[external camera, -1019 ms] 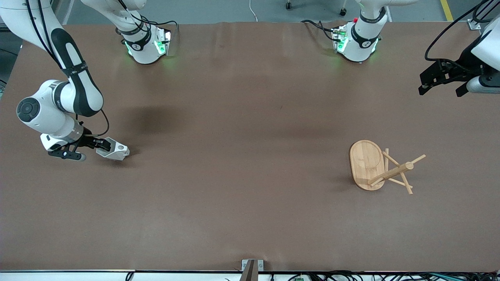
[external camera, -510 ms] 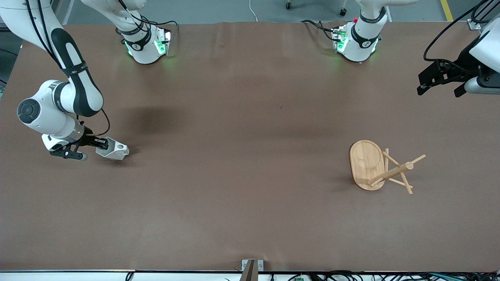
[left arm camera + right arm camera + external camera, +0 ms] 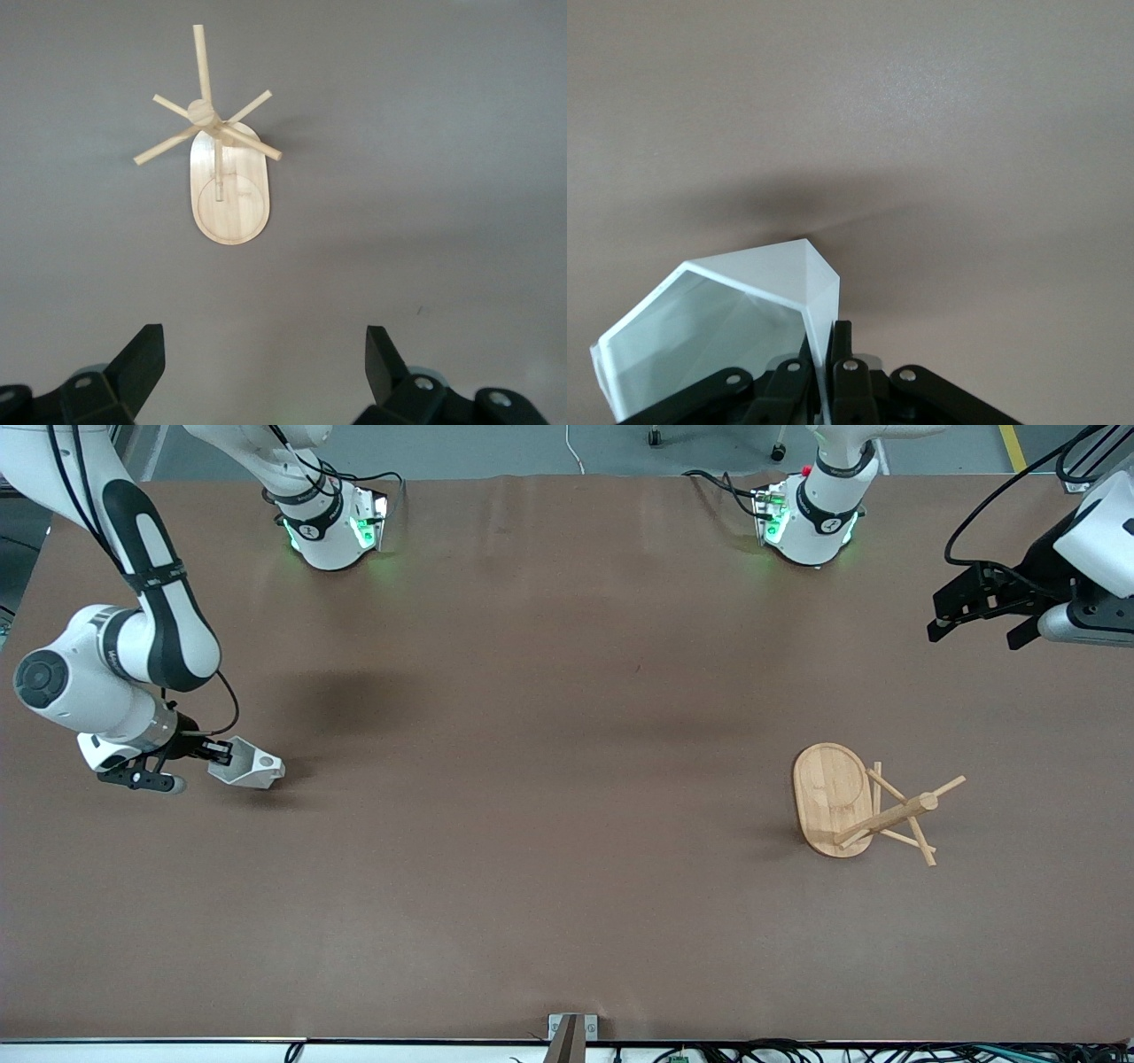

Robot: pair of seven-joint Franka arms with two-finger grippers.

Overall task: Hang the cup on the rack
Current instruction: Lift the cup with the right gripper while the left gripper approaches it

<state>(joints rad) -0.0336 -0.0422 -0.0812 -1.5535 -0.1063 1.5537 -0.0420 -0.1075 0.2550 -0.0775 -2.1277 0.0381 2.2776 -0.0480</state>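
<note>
right end effector [image 3: 215, 755]: pinching white faceted cup [image 3: 248, 769], near right arm's bench edge
left end effector [image 3: 974, 627]: open, over left arm's edge
bamboo mug tree [image 3: 855, 804]: upright on bench [image 3: 549, 797]

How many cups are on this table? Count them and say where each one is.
1. The cup is at the right arm's end of the table, pinched by its wall in the right gripper. None hangs on the rack.

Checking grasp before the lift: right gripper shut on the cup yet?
Shut. In the right wrist view the right gripper pinches the cup wall between its fingers; the front view shows it at the cup's rim.
</note>
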